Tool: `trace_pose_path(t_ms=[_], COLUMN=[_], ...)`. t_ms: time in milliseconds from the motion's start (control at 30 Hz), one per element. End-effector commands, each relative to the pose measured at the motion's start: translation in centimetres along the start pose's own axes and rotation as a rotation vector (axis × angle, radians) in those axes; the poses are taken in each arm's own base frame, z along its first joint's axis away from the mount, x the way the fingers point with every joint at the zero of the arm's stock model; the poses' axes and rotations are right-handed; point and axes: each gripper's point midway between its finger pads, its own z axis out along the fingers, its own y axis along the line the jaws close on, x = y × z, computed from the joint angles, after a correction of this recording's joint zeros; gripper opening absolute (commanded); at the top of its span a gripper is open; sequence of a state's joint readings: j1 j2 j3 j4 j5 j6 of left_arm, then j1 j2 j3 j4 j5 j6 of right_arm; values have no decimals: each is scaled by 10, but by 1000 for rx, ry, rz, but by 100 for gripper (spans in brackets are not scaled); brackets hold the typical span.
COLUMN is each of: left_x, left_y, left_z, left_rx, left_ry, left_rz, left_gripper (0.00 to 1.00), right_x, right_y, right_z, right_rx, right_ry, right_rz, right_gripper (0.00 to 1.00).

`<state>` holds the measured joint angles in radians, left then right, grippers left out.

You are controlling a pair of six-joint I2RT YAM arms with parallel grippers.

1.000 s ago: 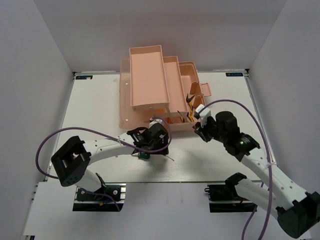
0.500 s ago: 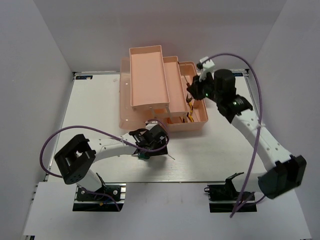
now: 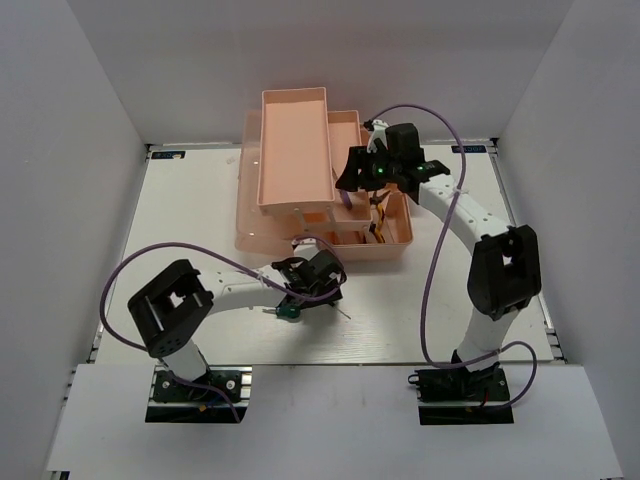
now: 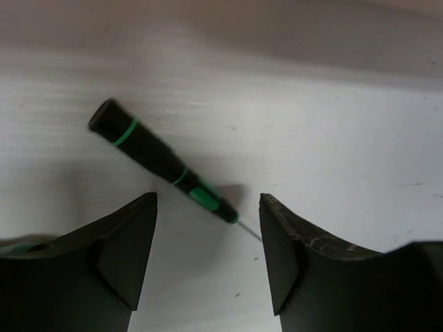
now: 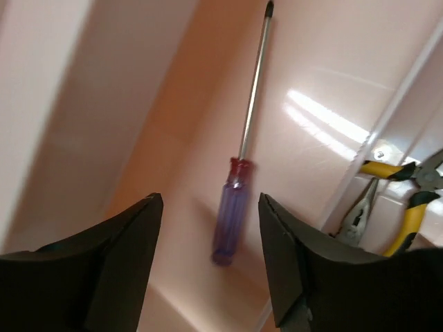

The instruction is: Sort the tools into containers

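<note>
Salmon-pink plastic fills our right wrist view. The toolbox [image 3: 248,190] stands open at the far side of the table [image 3: 190,230], its trays stepped out. Our right claw [image 5: 209,204] hangs over one of those trays with its fingers spread wide and nothing between them. Below it the purple-handled screwdriver [image 5: 232,211] lies flat on the tray floor, its shaft pointing away from us. Past the tray's edge, in the lower compartment, we see yellow-handled pliers [image 5: 408,207].

Near the front of the toolbox, our left claw [image 4: 208,207] is low over the table, also wide apart and empty. A slim black screwdriver with green bands [image 4: 163,166] lies slanted on the bare table just ahead of the fingertips, touching neither finger, its thin tip toward the gap between them.
</note>
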<state>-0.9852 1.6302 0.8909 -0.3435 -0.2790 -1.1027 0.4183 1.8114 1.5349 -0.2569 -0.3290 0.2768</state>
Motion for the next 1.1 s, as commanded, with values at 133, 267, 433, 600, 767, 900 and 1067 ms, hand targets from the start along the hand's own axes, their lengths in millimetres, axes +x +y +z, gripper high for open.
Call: trace_pose_path(t_ms=[133, 267, 433, 600, 767, 900, 1067], left_x=[0, 3, 12, 17, 23, 33, 44], left_y=[14, 18, 22, 23, 27, 43, 62], left_z=[15, 18, 20, 18, 19, 23, 26], left_rx=[-131, -155, -186, -188, -213, -283, -356], left_ry=[-13, -2, 30, 47, 66, 95, 125], left_rz=[-9, -9, 21, 53, 91, 137, 185], left_gripper=[66, 57, 41, 36, 33, 35, 47], right_x=[-21, -11, -5, 0, 0, -1, 1], right_y=[37, 37, 30, 18, 13, 7, 2], right_z=[-42, -62, -77, -83, -84, -87, -91], right_rx=[-163, -173, -171, -160, -163, -154, -148], right_ry=[-65, -73, -80, -80, -81, -89, -96], right_rz=[-52, -46, -29, -4, 22, 43, 60], right_gripper=[69, 69, 71, 71, 71, 71, 71])
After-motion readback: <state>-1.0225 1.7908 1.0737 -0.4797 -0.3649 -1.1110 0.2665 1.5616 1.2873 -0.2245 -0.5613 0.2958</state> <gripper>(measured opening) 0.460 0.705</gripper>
